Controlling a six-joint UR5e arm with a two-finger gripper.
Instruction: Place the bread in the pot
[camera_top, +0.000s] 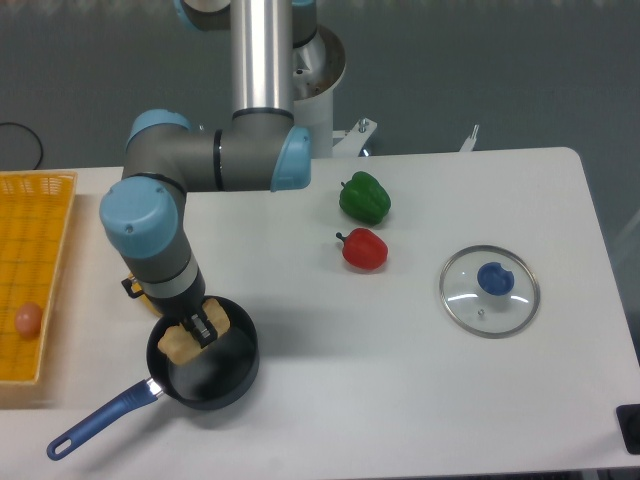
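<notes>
Single fixed camera, high, opposite the arm's base
Looks steeply down across the white table (420, 400) toward the arm's base (320, 60) at the far edge; mid-range, whole tabletop in frame, yellow tray (40, 230) cropped at left

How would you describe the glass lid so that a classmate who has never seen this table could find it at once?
Look to the right side of the white table, well away from the arm. The glass lid lies flat there, alone, right of the red pepper. It is the only clear round disc, with a blue knob at its centre.
</notes>
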